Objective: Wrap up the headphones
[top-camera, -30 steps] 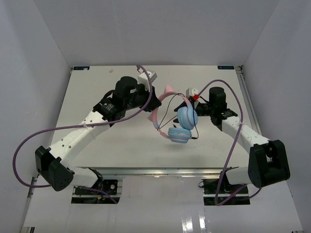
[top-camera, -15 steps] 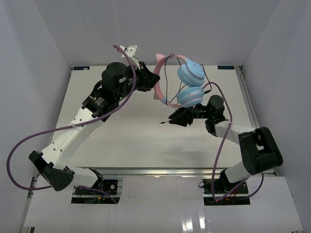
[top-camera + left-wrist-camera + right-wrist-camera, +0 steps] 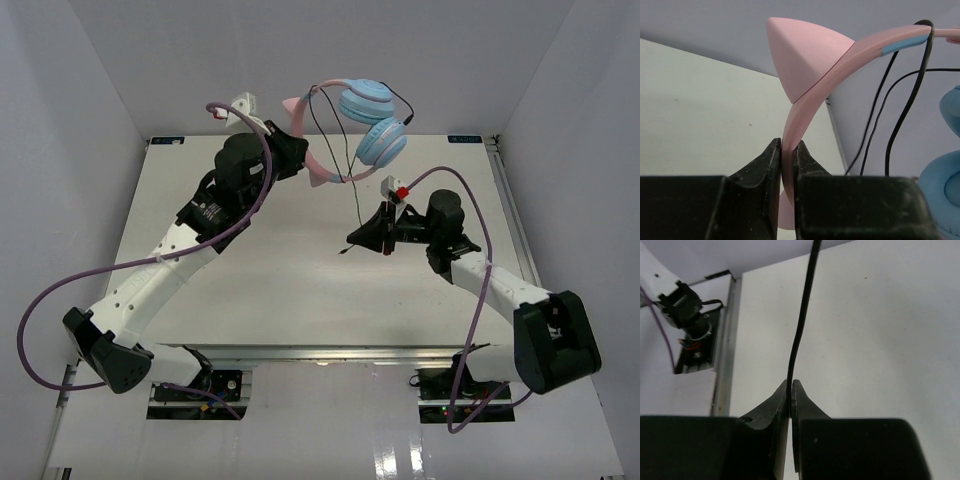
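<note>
Risk, cord: the right gripper [image 3: 790, 390] has its tips pressed together on the thin black cord [image 3: 802, 320]. The cord runs nearly straight up and away from it, so any wider pull could strain the cord at the cup end or drag it out of the pinch.
Risk, headband: the left gripper [image 3: 788, 150] is clamped only across the narrow pink headband [image 3: 812, 85] (a slim hold, in my judgement). The weight out beyond the tips could twist the band loose.
Risk, loops: the cord draped over the band ahead of the left gripper may slide off during winding.
Location: the headphones [image 3: 352, 120] are held aloft just ahead of the left gripper, above and beyond the right gripper, clear of the table [image 3: 250, 290].
Appearance: pink band with a pointed cat ear [image 3: 802, 55]. The two round light blue ear cups [image 3: 382, 142] sit close together, and the cord is only partly wound.
</note>
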Available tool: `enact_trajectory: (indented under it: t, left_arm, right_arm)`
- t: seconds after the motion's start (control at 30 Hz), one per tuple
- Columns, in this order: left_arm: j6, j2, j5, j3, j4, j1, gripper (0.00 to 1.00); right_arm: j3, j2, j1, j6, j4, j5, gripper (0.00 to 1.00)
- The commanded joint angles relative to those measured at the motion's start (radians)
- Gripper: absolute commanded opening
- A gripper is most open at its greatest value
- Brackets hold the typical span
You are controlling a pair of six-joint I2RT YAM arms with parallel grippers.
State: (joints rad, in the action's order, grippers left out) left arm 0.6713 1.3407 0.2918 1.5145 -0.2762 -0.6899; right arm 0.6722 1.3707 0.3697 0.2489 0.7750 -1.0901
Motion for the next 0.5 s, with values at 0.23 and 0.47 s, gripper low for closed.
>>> enact_trajectory:
  t: [0.23, 0.47]
  left_arm:
    - [-0.118, 0.182, 0.357, -0.022, -0.017, 0.007, 0.00]
    - [-0.195, 0.327, 0.205, -0.056, -0.132, 0.006, 0.00]
  right_arm:
    - [0.282, -0.214, 0.306, -0.969, -1.096, 0.907, 0.08]
    - [0.339, -0.203, 0.419, -1.203, -1.082, 1.354, 0.08]
